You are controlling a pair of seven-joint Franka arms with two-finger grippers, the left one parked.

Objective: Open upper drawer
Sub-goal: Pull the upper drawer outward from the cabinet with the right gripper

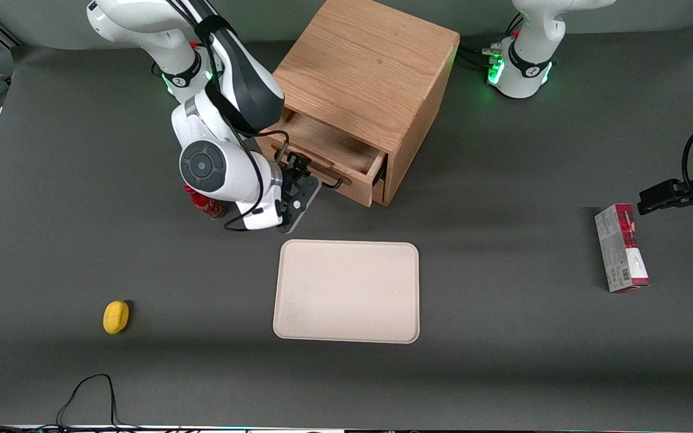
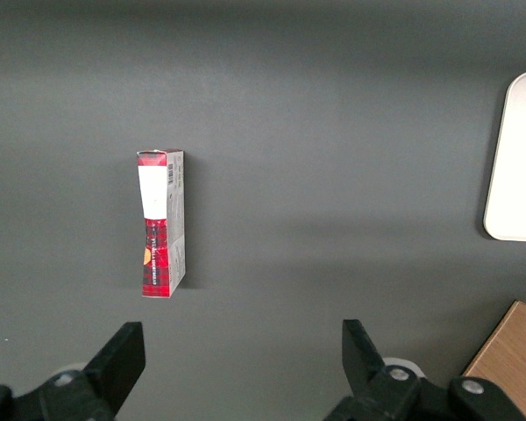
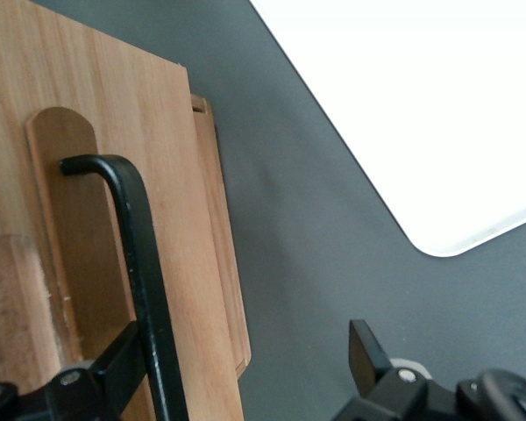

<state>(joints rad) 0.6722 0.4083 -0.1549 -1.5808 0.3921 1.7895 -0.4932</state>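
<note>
The wooden cabinet (image 1: 370,66) stands at the back of the table. Its upper drawer (image 1: 334,147) is pulled partly out, and its bare inside shows. The black bar handle (image 1: 333,182) runs along the drawer front. My right gripper (image 1: 301,171) is at this handle, in front of the drawer. In the right wrist view the gripper (image 3: 241,346) is open. The handle (image 3: 140,254) lies between the fingers, close against one finger (image 3: 114,360), and the second finger (image 3: 366,346) hangs over the bare mat. The drawer front (image 3: 184,219) fills much of that view. The lower drawer is hidden under the upper one.
A beige tray (image 1: 346,291) lies just nearer the front camera than the gripper, and also shows in the right wrist view (image 3: 421,105). A red can (image 1: 202,204) stands beside the arm. A yellow object (image 1: 116,317) and a red-and-white box (image 1: 620,246) lie farther off.
</note>
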